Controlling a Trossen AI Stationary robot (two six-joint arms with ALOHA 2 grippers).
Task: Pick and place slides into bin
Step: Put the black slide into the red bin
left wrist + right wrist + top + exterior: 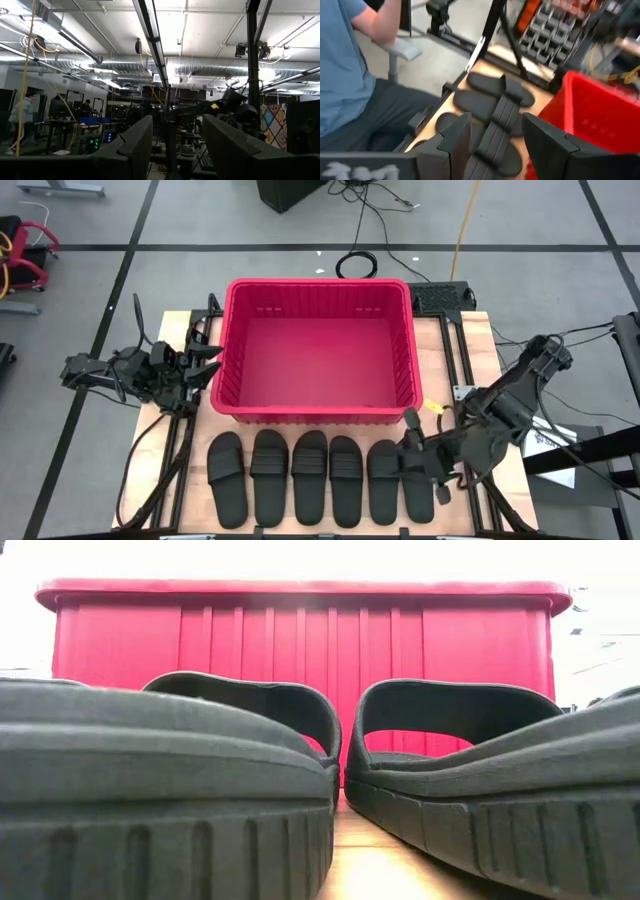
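Several black slides (309,477) lie side by side on their soles along the table's near edge, in front of the red bin (318,350); the low view shows two of them (160,780) before the bin's wall (300,670). My right gripper (412,445) hangs open above the right end of the row, tipped slightly down, with slides (495,95) and the bin's corner (590,110) ahead of its fingers (455,145). My left gripper (205,355) waits open at the bin's left side, pointing up into the room (177,145).
The bin (250,395) stands on the table's far half, nothing showing inside it. A seated person in a blue shirt (345,65) is just beyond the table's near edge. Cables and black frame rails (465,380) run along the table's right side.
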